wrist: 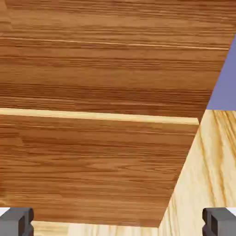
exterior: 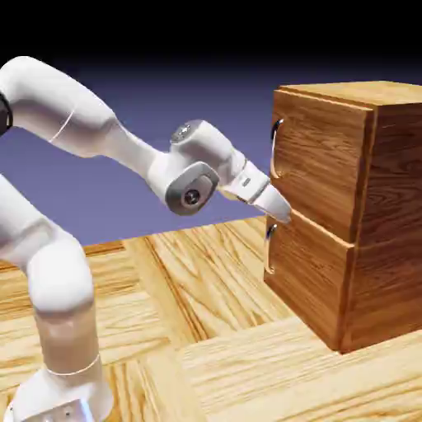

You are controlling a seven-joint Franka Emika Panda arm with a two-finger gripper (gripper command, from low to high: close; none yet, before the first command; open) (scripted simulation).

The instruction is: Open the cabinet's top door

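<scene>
White two-finger gripper, fingers spread wide and empty, noses at the reddish-brown wood-grain cabinet. Curved silver handle of rectangular top door sits at 12 o'clock from it; likely lining up below before rising.

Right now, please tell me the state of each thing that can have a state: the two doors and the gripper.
top door: shut, flush like the lower door; its silver handle is not held.
lower door: shut, its handle untouched.
gripper: open and empty, fingers wide apart, close to the cabinet front near the seam between the two doors.
</scene>
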